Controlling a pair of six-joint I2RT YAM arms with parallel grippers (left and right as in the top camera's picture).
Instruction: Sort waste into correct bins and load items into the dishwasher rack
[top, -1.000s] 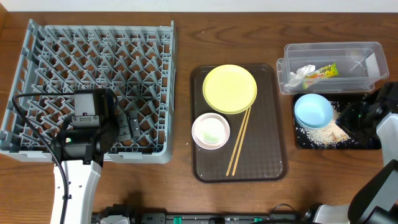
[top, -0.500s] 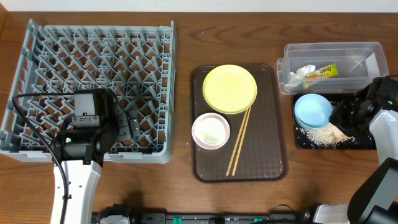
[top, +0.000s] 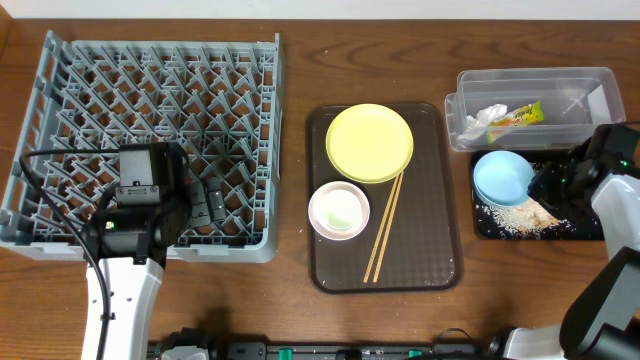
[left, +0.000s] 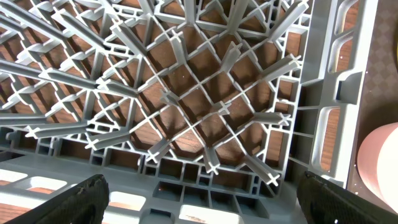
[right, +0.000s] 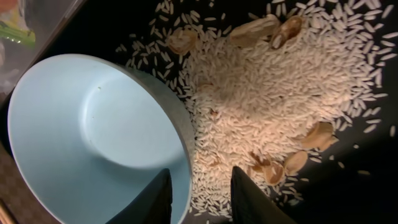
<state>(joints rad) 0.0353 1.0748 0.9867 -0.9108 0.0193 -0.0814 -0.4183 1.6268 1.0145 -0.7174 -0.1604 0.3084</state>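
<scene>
- Right wrist view: the right gripper (right: 199, 180) has one dark finger inside the light blue bowl (right: 93, 137) and the other outside it on the rice crumbs (right: 280, 99). The bowl's right rim runs between the jaws. A strip of rice shows between the outer finger and the rim, so I cannot tell whether the jaws pinch the wall or only straddle it.
- The crumbs lie heaped just right of the bowl, against its side, with a few tan nut-like bits among them. All of this rests in the black tray (right: 373, 186).
- Overhead, the bowl sits in the tray's far left corner, and the tray lies at the right end of the table (top: 300, 300).
- Just beyond the tray stands the clear tub (top: 580, 90), which holds the white tissue (top: 485, 118) and the snack wrapper (top: 518, 116) side by side.
- Left wrist view: the left gripper (left: 202, 183) has its jaws spread wide with nothing between them. It hangs over the near right corner of the dishwasher rack (left: 205, 106).
- Overhead, the rack takes up the far left of the table.
- Between the rack and the bins lies the brown serving tray (top: 430, 260).
- The yellow plate (top: 369, 142) sits at the serving tray's far end, with the pinkish-white bowl (top: 339, 210) just beside it on the near left.
- The chopsticks (top: 383, 228) slant from the plate's near right edge toward the serving tray's near side, just right of that bowl.
</scene>
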